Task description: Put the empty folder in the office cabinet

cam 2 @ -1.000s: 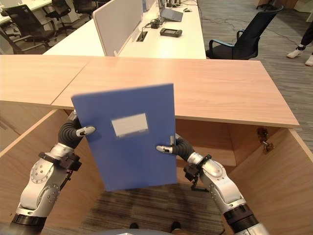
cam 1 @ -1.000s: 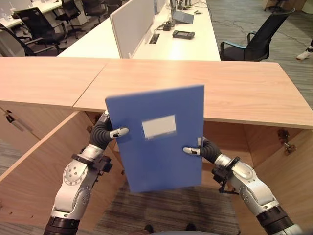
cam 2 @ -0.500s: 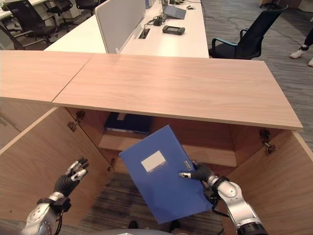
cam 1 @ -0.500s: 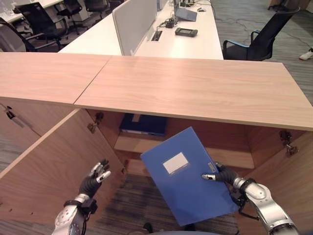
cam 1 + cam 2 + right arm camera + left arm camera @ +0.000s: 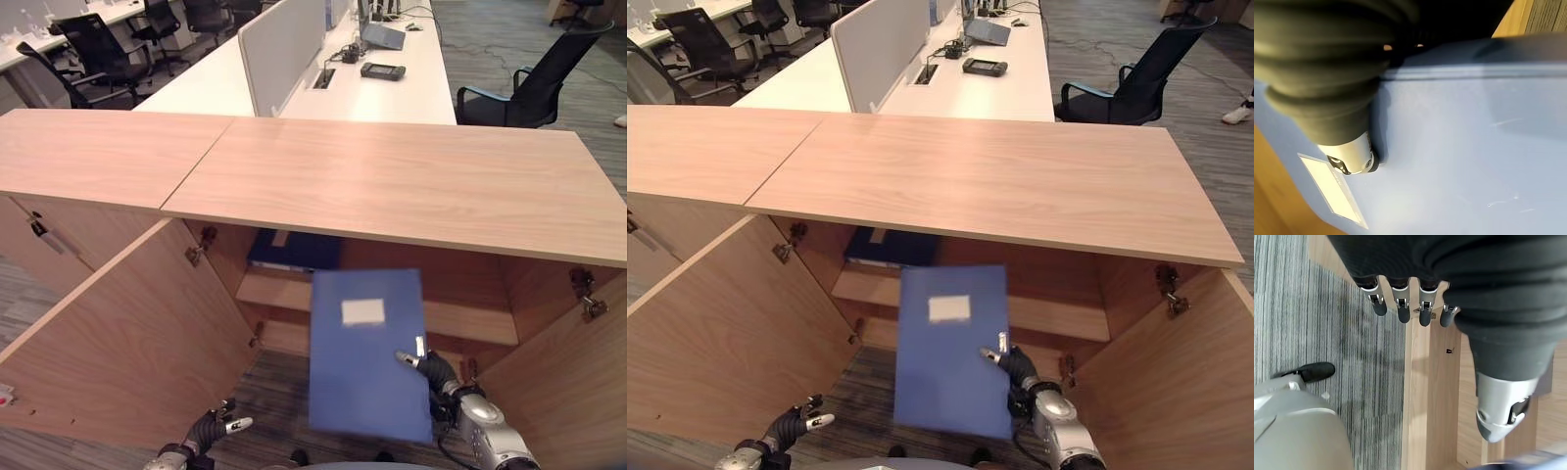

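Lowered and swung upright since earlier, the blue folder [image 5: 367, 354] hangs before the open cabinet [image 5: 127, 343], pinched by the right hand [image 5: 1011, 364]; the left hand [image 5: 217, 427], fingers relaxed, has dropped away near-left, so insertion looks close.

Count — two blue folders: one held [image 5: 367, 357], one on the shelf [image 5: 294, 251]; one cabinet [image 5: 392, 186]; two open doors; at least four office chairs.

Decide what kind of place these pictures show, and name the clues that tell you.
Most likely an open-plan office. Long white desks with a divider screen and black swivel chairs stand behind a wooden cabinet, where the right hand holds a blue folder.
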Controlling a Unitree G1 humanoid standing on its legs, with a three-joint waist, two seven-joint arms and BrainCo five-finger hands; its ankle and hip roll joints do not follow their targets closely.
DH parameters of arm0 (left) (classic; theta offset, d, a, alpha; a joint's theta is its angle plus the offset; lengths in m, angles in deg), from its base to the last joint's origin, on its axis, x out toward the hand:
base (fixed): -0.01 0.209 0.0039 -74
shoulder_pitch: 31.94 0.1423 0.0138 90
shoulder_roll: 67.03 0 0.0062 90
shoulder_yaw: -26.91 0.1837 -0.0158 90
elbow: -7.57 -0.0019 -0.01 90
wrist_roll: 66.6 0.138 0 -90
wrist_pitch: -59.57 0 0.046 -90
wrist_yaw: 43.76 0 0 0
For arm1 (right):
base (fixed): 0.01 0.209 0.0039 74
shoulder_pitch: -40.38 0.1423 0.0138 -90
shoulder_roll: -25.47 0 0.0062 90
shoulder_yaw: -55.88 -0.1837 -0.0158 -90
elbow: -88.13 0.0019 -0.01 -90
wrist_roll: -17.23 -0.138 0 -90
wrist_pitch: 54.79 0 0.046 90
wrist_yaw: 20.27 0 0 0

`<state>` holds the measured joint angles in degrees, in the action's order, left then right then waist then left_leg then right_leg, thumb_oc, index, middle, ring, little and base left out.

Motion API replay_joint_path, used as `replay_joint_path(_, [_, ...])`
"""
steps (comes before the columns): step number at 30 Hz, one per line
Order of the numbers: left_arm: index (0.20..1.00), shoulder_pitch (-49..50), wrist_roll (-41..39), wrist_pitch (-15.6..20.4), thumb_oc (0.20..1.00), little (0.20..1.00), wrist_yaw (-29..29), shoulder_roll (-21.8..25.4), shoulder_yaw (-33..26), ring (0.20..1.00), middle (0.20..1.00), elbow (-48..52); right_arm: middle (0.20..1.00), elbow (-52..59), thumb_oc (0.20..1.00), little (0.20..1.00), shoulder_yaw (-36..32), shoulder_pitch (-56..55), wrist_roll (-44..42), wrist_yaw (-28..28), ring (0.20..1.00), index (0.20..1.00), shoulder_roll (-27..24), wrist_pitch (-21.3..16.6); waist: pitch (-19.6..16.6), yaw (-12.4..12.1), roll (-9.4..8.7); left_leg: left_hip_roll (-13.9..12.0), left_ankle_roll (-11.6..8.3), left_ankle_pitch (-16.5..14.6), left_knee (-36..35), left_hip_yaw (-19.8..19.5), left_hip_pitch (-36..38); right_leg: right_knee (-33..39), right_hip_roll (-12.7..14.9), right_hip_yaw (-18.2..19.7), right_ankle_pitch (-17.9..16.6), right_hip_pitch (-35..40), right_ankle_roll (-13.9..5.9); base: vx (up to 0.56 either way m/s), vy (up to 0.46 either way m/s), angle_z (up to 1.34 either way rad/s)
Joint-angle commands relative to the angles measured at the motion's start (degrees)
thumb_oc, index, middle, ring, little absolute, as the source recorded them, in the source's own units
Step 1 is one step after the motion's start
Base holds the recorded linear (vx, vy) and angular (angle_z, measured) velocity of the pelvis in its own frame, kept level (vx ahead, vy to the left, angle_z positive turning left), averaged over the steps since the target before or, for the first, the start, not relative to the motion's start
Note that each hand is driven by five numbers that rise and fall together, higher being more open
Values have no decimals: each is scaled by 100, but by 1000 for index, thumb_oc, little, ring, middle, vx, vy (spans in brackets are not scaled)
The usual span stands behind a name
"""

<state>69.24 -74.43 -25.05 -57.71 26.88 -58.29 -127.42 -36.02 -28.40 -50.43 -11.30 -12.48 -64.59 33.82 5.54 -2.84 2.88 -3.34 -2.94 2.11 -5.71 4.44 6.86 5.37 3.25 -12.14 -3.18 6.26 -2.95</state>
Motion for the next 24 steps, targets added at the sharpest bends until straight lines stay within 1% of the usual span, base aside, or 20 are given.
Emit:
replay_joint_path(1, [1000,-349,301,298,1000,1000,192,227,216,1000,1000,-52,200,1,200,200,-300,701,-883,-240,200,200,104,-586,80,-66,-220,-174,-224,-424,71,-46,242,-54,444,217,410,292,-596,0,0,0])
replay_joint_path(3, [1000,-288,315,278,1000,1000,176,256,298,1000,1000,-57,200,-231,200,200,-634,917,-1397,-428,200,200,137,-696,76,-101,-212,-174,-225,-440,71,-45,257,-55,439,208,422,309,-601,0,0,0])
replay_joint_path(9, [1000,-187,308,254,1000,1000,170,295,358,1000,1000,-62,200,-537,200,200,-1021,1198,-1898,-696,200,200,123,-868,65,-145,-197,-175,-228,-461,71,-42,270,-51,430,202,439,339,-609,0,0,0])
replay_joint_path(11, [1000,-159,289,243,1000,1000,224,300,344,1000,1000,-131,200,-694,200,200,-1286,1359,-2189,-892,200,200,122,-1028,63,-165,-175,-174,-231,-467,71,-49,271,-49,428,190,444,344,-612,0,0,0])
replay_joint_path(15, [1000,-130,302,215,1000,1000,300,317,376,1000,1000,-192,200,-901,200,200,-1586,1625,-2723,-1160,200,200,163,-1271,68,-207,-135,-171,-236,-468,71,-59,263,-47,431,177,448,336,-621,0,0,0])
replay_joint_path(21, [1000,-130,321,182,1000,1000,436,329,476,1000,1000,-235,200,-957,200,200,-1691,2018,-3127,-1458,200,200,295,-1500,121,-265,-64,-154,-249,-466,71,-80,237,-53,435,155,454,317,-633,0,0,0])
replay_joint_path(24, [1000,-157,243,140,1000,1000,527,365,654,1000,1000,-109,200,-1017,200,200,-1601,2562,-3277,-1691,200,200,273,-1566,216,-335,31,-150,-261,-429,71,-113,149,-74,449,146,445,242,-635,-37,-12,0])
